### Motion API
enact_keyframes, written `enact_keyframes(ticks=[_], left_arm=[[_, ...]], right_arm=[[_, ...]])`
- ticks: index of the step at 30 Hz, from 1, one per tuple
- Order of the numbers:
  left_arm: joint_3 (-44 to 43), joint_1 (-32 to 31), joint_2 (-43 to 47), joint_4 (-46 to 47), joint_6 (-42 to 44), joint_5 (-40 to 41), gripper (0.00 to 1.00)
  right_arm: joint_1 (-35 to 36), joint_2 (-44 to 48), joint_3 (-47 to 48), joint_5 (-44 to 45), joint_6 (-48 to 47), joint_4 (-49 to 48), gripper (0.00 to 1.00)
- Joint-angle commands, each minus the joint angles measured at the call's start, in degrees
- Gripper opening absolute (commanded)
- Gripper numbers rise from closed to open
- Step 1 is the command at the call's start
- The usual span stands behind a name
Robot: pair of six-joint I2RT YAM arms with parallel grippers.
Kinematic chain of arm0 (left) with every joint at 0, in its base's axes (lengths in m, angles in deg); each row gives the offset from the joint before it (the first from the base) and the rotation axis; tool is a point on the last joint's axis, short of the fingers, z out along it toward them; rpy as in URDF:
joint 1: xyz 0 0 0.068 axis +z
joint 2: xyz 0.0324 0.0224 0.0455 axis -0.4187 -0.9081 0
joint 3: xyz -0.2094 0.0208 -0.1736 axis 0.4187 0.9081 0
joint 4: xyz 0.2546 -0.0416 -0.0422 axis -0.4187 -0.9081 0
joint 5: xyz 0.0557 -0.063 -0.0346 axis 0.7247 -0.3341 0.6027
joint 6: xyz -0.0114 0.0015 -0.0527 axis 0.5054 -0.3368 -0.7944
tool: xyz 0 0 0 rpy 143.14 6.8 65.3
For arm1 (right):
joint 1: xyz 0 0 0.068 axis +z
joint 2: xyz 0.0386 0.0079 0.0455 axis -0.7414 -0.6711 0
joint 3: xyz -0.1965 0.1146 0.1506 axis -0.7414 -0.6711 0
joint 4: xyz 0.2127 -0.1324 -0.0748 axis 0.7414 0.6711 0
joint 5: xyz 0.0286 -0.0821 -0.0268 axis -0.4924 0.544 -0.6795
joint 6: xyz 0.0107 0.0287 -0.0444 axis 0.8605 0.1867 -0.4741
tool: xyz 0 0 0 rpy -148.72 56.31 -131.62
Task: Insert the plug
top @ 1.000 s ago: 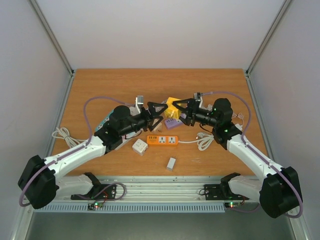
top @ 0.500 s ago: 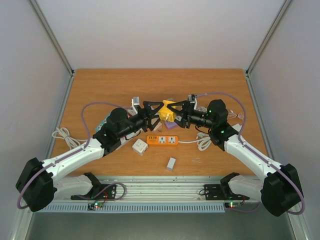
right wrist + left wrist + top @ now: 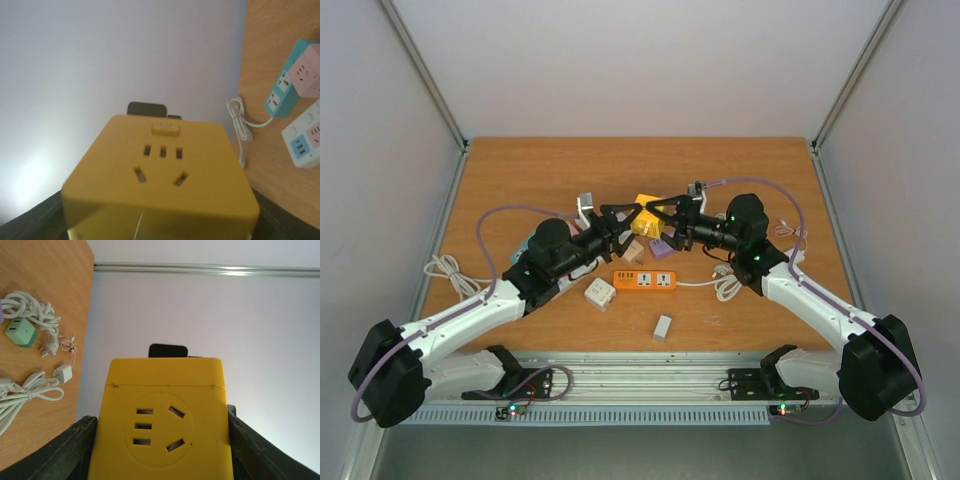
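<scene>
A yellow cube socket hangs above the table's middle, between my two grippers. My left gripper grips it from the left and my right gripper from the right. In the left wrist view the cube fills the gap between both dark fingers, a five-hole socket face towards the camera. In the right wrist view the cube shows a socket face and a small button, with that gripper's fingers at the lower corners. I cannot tell which loose plug on the table is the task's plug.
Below the grippers lie an orange power strip, a white adapter, a small grey plug, a purple cube and white cables. A teal power strip lies under the left arm.
Both grippers have moved left and slightly back together. The yellow cube went with them, from right of centre to the middle.
</scene>
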Motion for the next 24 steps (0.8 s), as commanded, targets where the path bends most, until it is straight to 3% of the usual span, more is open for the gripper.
enact_keyframes(ticks=[1, 6, 11, 13, 16, 19, 24], left_arm=[[-1.5, 0.0, 3.0, 4.0, 7.0, 0.3, 0.33], [-3.4, 2.2, 5.6, -5.0, 17.2, -1.2, 0.31], [-6.4, 7.5, 7.6, -12.0, 26.7, -9.2, 0.31], [-11.6, 9.0, 6.4, -18.1, 33.2, -15.3, 0.31], [-16.7, 9.3, 4.4, -28.7, 44.3, -19.9, 0.32], [-18.8, 9.5, 3.1, -31.4, 50.8, -23.0, 0.31], [-23.6, 9.7, -0.9, -34.4, 59.0, -28.6, 0.31]], right_arm=[[0.8, 0.1, 3.5, -0.1, -4.6, 2.7, 0.76], [0.5, 0.8, 6.5, -1.5, -10.0, 7.6, 0.90], [-1.3, 0.8, 12.0, -6.8, -21.9, 16.7, 0.97], [-1.5, 0.3, 15.8, -9.8, -31.0, 24.8, 0.98], [-1.6, -1.0, 25.9, -7.6, -48.4, 46.6, 0.98], [-1.6, -1.2, 30.8, -6.4, -59.2, 54.9, 0.98], [-1.6, -2.9, 36.9, -8.3, -69.2, 65.6, 0.98]])
